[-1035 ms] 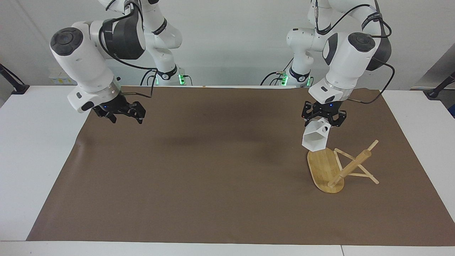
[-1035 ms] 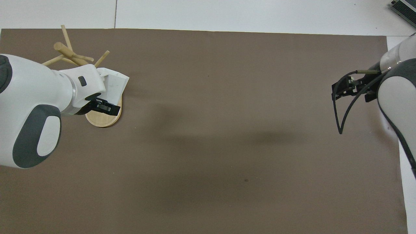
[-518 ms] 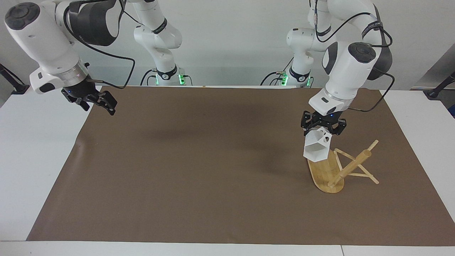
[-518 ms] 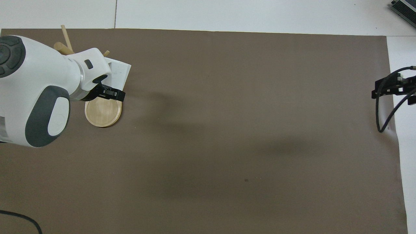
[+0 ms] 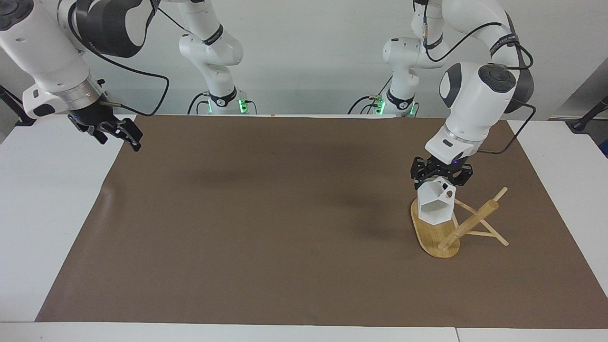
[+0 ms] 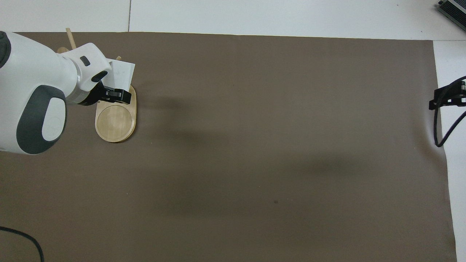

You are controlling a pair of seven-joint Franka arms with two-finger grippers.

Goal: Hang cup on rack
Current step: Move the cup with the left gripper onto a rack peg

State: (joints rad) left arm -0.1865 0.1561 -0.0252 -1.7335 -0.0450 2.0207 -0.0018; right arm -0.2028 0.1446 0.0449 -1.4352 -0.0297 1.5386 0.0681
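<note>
My left gripper [image 5: 441,177] is shut on the body of the white faceted cup [image 5: 435,205] and holds it, open rim sideways, just over the end of the rack's oval base [image 5: 430,233] nearer to the robots. The bamboo rack's post [image 5: 470,224] and thin pegs rise beside the cup, toward the left arm's end of the table. In the overhead view the left gripper [image 6: 111,94] and its arm hide most of the post; the cup [image 6: 122,72] and the base [image 6: 115,122] show. My right gripper [image 5: 119,133] is open and empty over the brown mat's edge, and also shows in the overhead view [image 6: 449,100].
A brown mat [image 5: 285,213] covers most of the white table [image 5: 47,199]. A black cable [image 6: 442,127] hangs from the right arm's wrist over the mat's edge.
My left gripper has lowered the cup and carried it over the rack's base, closer to the post. My right arm has pulled back toward its own end of the table.
</note>
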